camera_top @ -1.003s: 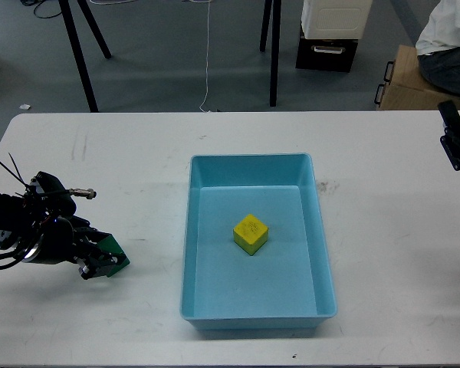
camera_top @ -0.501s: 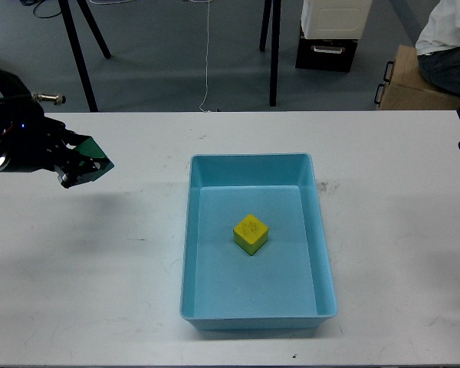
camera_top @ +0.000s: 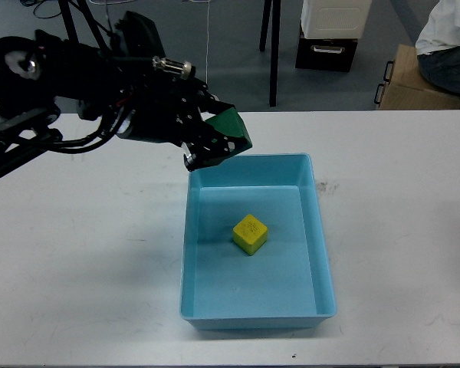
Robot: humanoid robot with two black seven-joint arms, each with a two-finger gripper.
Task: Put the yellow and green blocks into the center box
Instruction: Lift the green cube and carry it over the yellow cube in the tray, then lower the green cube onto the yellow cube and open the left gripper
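A light-blue box (camera_top: 322, 253) sits in the middle of the white table. A yellow block (camera_top: 250, 234) lies inside it, near its centre. My left gripper (camera_top: 217, 146) is shut on a green block (camera_top: 228, 129) and holds it in the air over the box's far left corner. My left arm reaches in from the upper left. My right gripper is out of view.
The white table (camera_top: 84, 261) spans the view. Behind its far edge are black stand legs (camera_top: 274, 54), a white and black container (camera_top: 331, 31), a cardboard box (camera_top: 405, 80) and a seated person (camera_top: 448, 42).
My left gripper lifted the green block from the table's left side and carried it up and right to the box's far left corner. My right gripper left the view at the right edge.
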